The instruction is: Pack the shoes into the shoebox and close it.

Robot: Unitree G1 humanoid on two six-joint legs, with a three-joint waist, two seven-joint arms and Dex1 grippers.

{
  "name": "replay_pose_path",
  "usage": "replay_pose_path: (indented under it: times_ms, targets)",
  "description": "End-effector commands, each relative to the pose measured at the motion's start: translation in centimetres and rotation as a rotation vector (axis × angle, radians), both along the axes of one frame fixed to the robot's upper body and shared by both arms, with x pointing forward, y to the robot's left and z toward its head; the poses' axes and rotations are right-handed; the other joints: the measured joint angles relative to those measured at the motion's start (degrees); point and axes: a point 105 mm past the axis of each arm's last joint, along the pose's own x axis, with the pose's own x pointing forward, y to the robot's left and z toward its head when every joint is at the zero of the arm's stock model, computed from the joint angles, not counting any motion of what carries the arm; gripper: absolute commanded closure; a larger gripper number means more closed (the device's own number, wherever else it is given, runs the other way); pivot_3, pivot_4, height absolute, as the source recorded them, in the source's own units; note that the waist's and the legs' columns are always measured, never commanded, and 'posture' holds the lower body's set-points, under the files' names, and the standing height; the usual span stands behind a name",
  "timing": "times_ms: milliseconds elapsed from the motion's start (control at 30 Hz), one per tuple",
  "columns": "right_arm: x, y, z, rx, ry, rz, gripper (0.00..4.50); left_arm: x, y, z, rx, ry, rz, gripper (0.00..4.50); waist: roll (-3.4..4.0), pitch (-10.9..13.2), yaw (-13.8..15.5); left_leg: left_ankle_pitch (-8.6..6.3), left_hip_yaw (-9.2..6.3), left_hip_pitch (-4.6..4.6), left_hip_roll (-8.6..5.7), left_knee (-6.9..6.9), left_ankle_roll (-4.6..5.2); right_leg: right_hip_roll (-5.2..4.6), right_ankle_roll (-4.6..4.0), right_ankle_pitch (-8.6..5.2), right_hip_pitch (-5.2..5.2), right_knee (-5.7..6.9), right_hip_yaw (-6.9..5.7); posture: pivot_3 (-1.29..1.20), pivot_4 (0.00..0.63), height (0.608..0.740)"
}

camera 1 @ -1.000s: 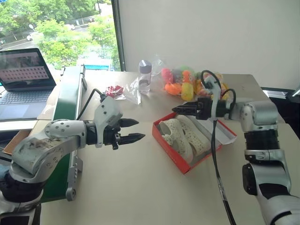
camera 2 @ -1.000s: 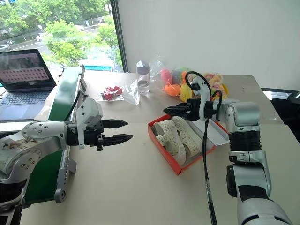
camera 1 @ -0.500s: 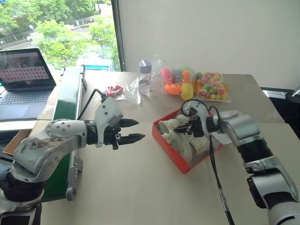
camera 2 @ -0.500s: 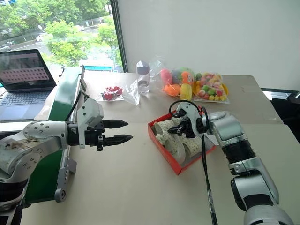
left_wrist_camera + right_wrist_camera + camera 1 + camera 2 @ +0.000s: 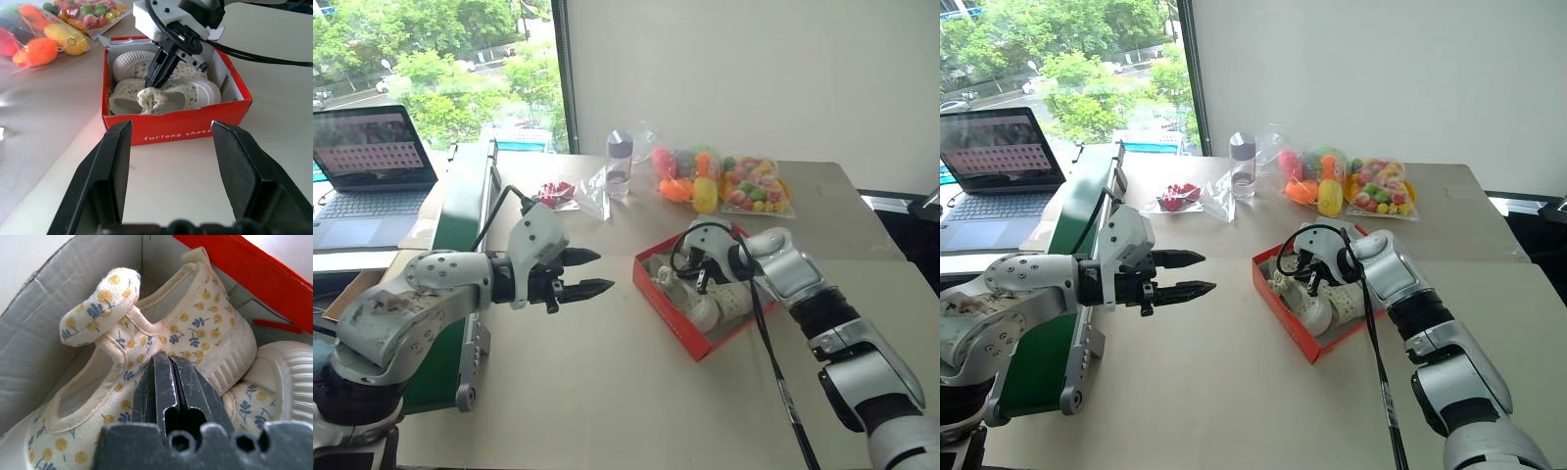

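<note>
- Two cream canvas shoes (image 5: 161, 93), flower-printed with ribbed rubber toes, lie in the open red cardboard shoebox (image 5: 176, 129) mid-table.
- Right gripper (image 5: 157, 76): black fingers pressed together, tips on one shoe's fabric.
- Left gripper (image 5: 597, 272): fingers apart, empty, beside the box.

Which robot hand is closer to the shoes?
The right. The right gripper is down inside the shoebox, fingers shut, pressing on the shoes. The left gripper hangs open over the table beside the box, apart from it.
</note>
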Motion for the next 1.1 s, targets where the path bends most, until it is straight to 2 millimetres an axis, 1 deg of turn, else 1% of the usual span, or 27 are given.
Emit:
replay_pose_path:
  times_ms: [33, 100, 133, 167, 267, 333, 400, 467, 533, 567, 633, 667, 700, 733, 767, 833, 900, 967, 1033, 1067, 1100]
  targets:
    - [-0.2, -1.0, 4.7, 0.135, -0.018, -0.043, 4.49, -0.4, -0.4, 0.7, 0.001, -0.031, -0.042, 1.77, 0.04, 0.0, 0.1, 0.0, -0.01, -0.14, 0.0, 0.0, 0.01, 0.01, -0.01, -0.01, -0.1, -0.01, -0.01, 0.0, 0.15, 0.74]
    - [-0.9, -1.7, 6.9, 0.189, -0.022, -0.05, 4.49, -0.3, -0.5, 0.7, 0.004, -0.027, -0.058, 1.77, 0.05, 0.0, 0.2, -0.01, 0.0, -0.44, 0.0, 0.0, 0.1, 0.03, -0.01, -0.04, -0.36, -0.01, 0.0, 0.0, 0.15, 0.74]
    - [-1.2, -2.0, 7.5, 0.205, -0.022, -0.051, 4.49, -0.3, -0.6, 0.7, 0.005, -0.025, -0.064, 1.77, 0.05, 0.0, 0.2, 0.01, -0.01, -0.56, 0.0, 0.0, 0.21, 0.04, 0.05, -0.04, -0.46, 0.0, -0.01, 0.0, 0.15, 0.74]
    - [-1.9, -2.6, 8.6, 0.223, -0.026, -0.053, 4.49, -0.3, -0.6, 0.7, 0.007, -0.024, -0.074, 1.77, 0.05, 0.0, 0.3, 0.17, -0.01, -0.66, -0.01, 0.0, 0.58, 0.05, 0.3, 0.08, -0.55, 0.01, -0.01, 0.0, 0.15, 0.74]
    - [-3.8, -4.1, 10.9, 0.257, -0.033, -0.072, 4.49, 0.1, -0.7, 0.7, 0.012, -0.017, -0.101, 1.77, 0.06, 0.1, 0.7, 0.05, 0.0, -0.77, -0.01, -0.01, 0.62, 0.06, 0.25, 0.04, -0.67, -0.02, -0.05, 0.0, 0.15, 0.74]
    - [-5.0, -5.1, 11.8, 0.25, -0.047, -0.099, 4.49, 0.3, -0.9, 0.7, 0.014, -0.011, -0.125, 1.77, 0.06, 0.1, 0.9, -0.04, 0.0, -0.76, -0.01, -0.01, 0.64, 0.06, 0.43, -0.17, -0.65, -0.03, -0.06, 0.0, 0.15, 0.74]
    - [-5.8, -5.9, 12.3, 0.238, -0.057, -0.125, 4.49, 0.6, -1.0, 0.7, 0.018, -0.011, -0.146, 1.77, 0.05, 0.1, 1.0, -0.07, 0.01, -0.76, -0.03, -0.01, 0.65, 0.03, 0.44, -0.2, -0.65, -0.04, -0.05, 0.0, 0.15, 0.74]
    - [-6.9, -7.7, 12.8, 0.213, -0.068, -0.2, 4.49, 1.0, -1.4, 0.7, 0.017, -0.013, -0.177, 1.77, 0.04, 0.1, 1.0, -0.07, 0.01, -0.75, -0.05, 0.0, 0.66, 0.01, 0.39, -0.24, -0.64, -0.04, -0.03, 0.0, 0.15, 0.74]
    - [-8.4, -10.1, 13.0, 0.171, -0.071, -0.304, 4.49, 1.5, -1.9, 0.8, 0.015, -0.004, -0.212, 1.77, 0.04, 0.1, 1.5, -0.07, 0.01, -0.75, -0.08, 0.02, 0.67, -0.02, 0.13, -0.41, -0.63, -0.02, -0.03, 0.0, 0.15, 0.74]
    - [-9.2, -11.7, 12.9, 0.138, -0.07, -0.379, 4.5, 2.1, -2.0, 0.7, 0.019, -0.001, -0.211, 1.52, 0.04, 0.1, 1.9, -0.07, 0.0, -0.77, -0.11, 0.04, 0.67, -0.05, 0.13, -0.41, -0.63, -0.01, -0.03, 0.0, 0.15, 0.74]
    - [-10.3, -13.5, 12.7, 0.093, -0.071, -0.472, 4.5, 2.8, -1.9, 0.5, 0.039, -0.002, -0.213, 1.03, 0.04, 0.1, 2.4, -0.1, -0.01, -0.78, -0.12, 0.14, 0.72, -0.07, 0.15, -0.43, -0.61, 0.0, -0.04, 0.0, 0.15, 0.74]
    - [-11.1, -14.8, 12.4, 0.065, -0.068, -0.541, 4.5, 3.0, -1.9, 0.2, 0.073, -0.011, -0.225, 0.63, 0.04, 0.1, 2.4, -0.13, 0.0, -0.77, -0.11, 0.2, 0.77, -0.05, 0.16, -0.43, -0.57, -0.01, -0.03, 0.0, 0.15, 0.74]
    - [-11.8, -15.7, 12.1, 0.042, -0.063, -0.59, 4.5, 3.1, -1.9, 0.0, 0.089, -0.016, -0.239, 0.3, 0.04, 0.1, 2.4, -0.13, 0.0, -0.77, -0.1, 0.21, 0.77, -0.05, 0.17, -0.42, -0.56, -0.01, -0.01, 0.0, 0.15, 0.74]
    - [-12.6, -16.6, 11.7, 0.019, -0.055, -0.642, 4.5, 3.1, -2.0, -0.1, 0.092, -0.016, -0.254, 0.06, 0.05, 0.1, 2.3, -0.15, 0.01, -0.73, -0.09, 0.22, 0.79, -0.03, 0.19, -0.42, -0.53, -0.02, 0.01, 0.0, 0.15, 0.74]
    - [-13.3, -17.2, 11.2, 0.008, -0.042, -0.681, 4.5, 3.2, -2.2, 0.0, 0.087, -0.016, -0.265, 0.06, 0.04, 0.1, 2.2, -0.15, 0.01, -0.72, -0.09, 0.22, 0.8, -0.04, 0.19, -0.42, -0.5, -0.01, 0.01, 0.0, 0.15, 0.74]
    - [-14.6, -17.5, 10.2, 0.017, -0.01, -0.721, 4.5, 3.2, -2.5, 0.2, 0.083, -0.022, -0.284, 0.06, 0.04, 0.1, 2.4, -0.15, -0.02, -0.68, -0.08, 0.25, 0.8, -0.03, 0.21, -0.41, -0.46, 0.01, 0.01, 0.0, 0.15, 0.74]
    - [-16.1, -17.9, 8.5, 0.021, 0.044, -0.758, 4.5, 3.3, -2.6, 0.3, 0.085, -0.032, -0.294, 0.06, 0.04, 0.1, 2.4, -0.15, -0.06, -0.67, -0.05, 0.34, 0.8, 0.0, 0.22, -0.41, -0.43, 0.05, 0.01, 0.0, 0.15, 0.74]
    - [-16.8, -18.3, 7.2, 0.039, 0.07, -0.79, 4.5, 3.2, -2.7, 0.4, 0.091, -0.044, -0.3, 0.06, 0.04, 0.1, 2.3, -0.16, -0.2, -0.66, -0.03, 0.43, 0.8, 0.02, 0.23, -0.41, -0.31, 0.05, -0.05, 0.0, 0.15, 0.74]
    - [-16.6, -19.1, 4.7, 0.021, 0.081, -0.849, 4.5, 3.1, -2.8, 0.5, 0.097, -0.053, -0.305, 0.06, 0.04, 0.1, 2.2, -0.24, -0.22, -0.65, 0.0, 0.58, 0.71, 0.02, 0.23, -0.41, -0.25, 0.05, -0.06, 0.0, 0.15, 0.74]
    - [-16.2, -19.2, 3.3, 0.058, 0.085, -0.885, 4.5, 2.9, -2.9, 0.5, 0.098, -0.05, -0.308, 0.06, 0.04, 0.1, 2.1, -0.4, -0.26, -0.62, 0.0, 0.67, 0.47, 0.03, 0.24, -0.41, -0.18, 0.04, -0.08, 0.0, 0.15, 0.74]
    - [-15.7, -19.4, 2.3, 0.073, 0.076, -0.914, 4.5, 2.8, -2.9, 0.6, 0.099, -0.049, -0.308, 0.06, 0.03, 0.1, 1.9, -0.45, -0.29, -0.6, -0.01, 0.76, 0.43, 0.01, 0.25, -0.4, -0.1, 0.03, -0.1, 0.0, 0.15, 0.74]
